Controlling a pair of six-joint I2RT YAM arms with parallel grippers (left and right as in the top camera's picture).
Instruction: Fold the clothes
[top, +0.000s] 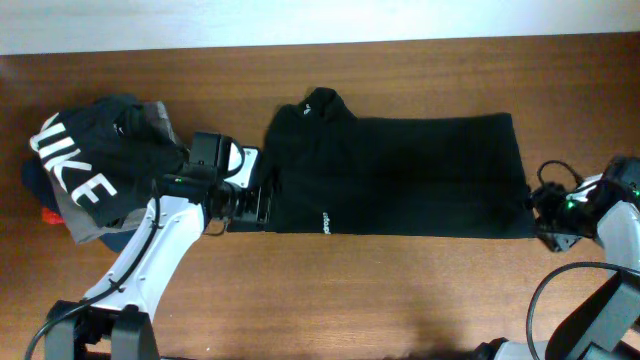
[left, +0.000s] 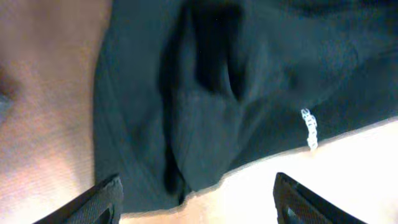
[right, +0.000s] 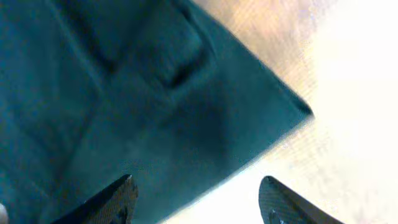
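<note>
The clothes, a black T-shirt (top: 400, 175), lie flat in a long rectangle across the middle of the table, with a tiny white logo (top: 326, 221) near the front edge. My left gripper (top: 262, 203) is at its left end, jaws open, nothing between them; in the left wrist view the gripper (left: 196, 193) hangs over the shirt (left: 236, 81) edge. My right gripper (top: 537, 212) is at the shirt's right front corner, also open; in the right wrist view the gripper (right: 196, 196) hovers above the shirt (right: 124, 106) corner without holding it.
A pile of other garments sits at the far left: a black one with white NIKE letters (top: 80, 170) on top of grey fabric (top: 155, 118). Bare wooden table (top: 400, 290) lies in front of the shirt and behind it.
</note>
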